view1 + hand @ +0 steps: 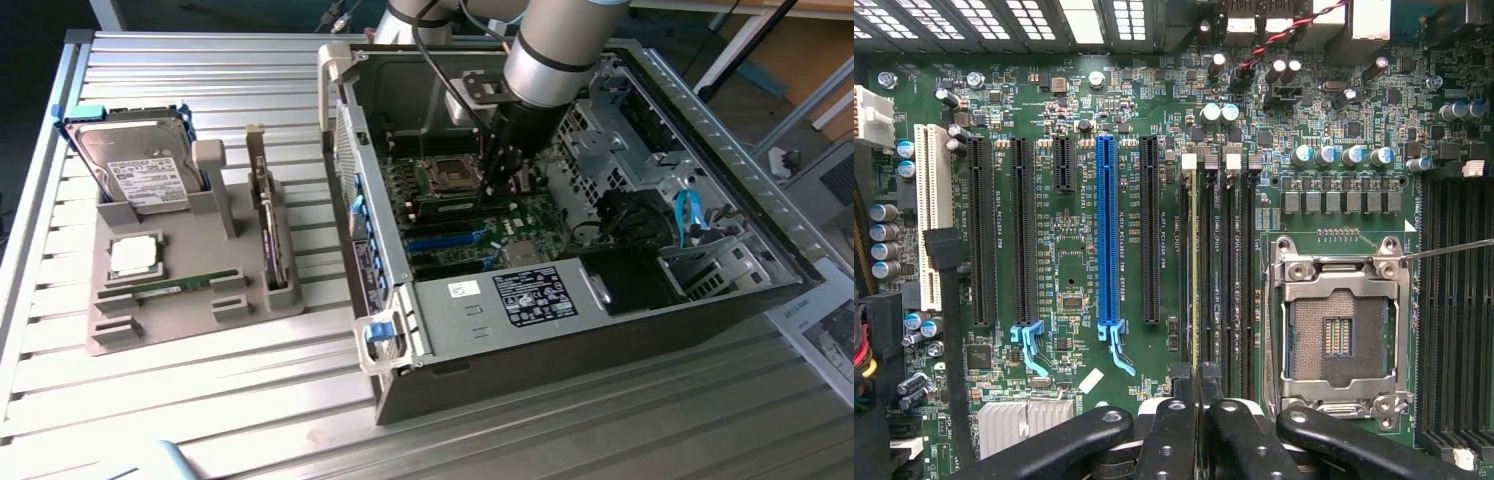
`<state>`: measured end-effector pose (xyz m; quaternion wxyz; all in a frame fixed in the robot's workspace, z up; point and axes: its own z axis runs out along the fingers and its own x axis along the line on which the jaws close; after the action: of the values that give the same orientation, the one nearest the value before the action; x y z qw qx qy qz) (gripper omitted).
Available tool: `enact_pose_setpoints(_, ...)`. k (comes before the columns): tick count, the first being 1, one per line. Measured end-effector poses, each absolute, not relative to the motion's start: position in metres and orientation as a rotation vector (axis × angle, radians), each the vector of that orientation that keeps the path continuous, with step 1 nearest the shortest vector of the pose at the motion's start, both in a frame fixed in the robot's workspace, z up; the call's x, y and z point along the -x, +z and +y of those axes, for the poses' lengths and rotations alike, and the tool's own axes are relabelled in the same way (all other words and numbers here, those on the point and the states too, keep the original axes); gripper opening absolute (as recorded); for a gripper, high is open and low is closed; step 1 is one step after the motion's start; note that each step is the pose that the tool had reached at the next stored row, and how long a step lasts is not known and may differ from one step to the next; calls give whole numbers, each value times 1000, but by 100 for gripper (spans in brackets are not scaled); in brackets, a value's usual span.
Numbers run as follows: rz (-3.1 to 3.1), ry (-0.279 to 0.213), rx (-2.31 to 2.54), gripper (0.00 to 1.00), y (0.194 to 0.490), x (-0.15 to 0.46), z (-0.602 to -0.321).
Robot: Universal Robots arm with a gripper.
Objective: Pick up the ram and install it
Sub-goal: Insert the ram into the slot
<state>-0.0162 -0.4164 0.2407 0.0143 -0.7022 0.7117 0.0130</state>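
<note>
My gripper point(502, 183) reaches down inside the open computer case point(400, 330), over the motherboard point(467, 215) beside the processor socket point(451, 176). In the wrist view its two black fingers point(1172, 435) press together on a ram point(1196, 270) seen edge-on as a thin greenish line. That stick runs along one of the memory slots point(1239, 270) next to the socket point(1337, 335). Whether it is seated in the slot I cannot tell. Another green ram stick point(178, 288) stands on edge in the grey holder point(160, 325) at the exterior view's left.
The holder also carries a hard drive point(140, 172), a square silver processor point(134, 255) and an upright expansion card point(274, 245). Inside the case are blue cables point(687, 215), a silver-grey power supply point(534, 295) and drive cages. A blue expansion slot point(1108, 240) lies beside the memory slots.
</note>
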Motion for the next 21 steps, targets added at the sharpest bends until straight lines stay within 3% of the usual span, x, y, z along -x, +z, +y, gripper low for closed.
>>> enact_pose_setpoints(18, 2216, 40, 2186, 12, 235, 16, -416)
enact_pose_setpoints(20, 2216, 40, 2186, 13, 235, 16, -416)
enact_pose_setpoints(21, 2216, 40, 2186, 19, 235, 16, -416)
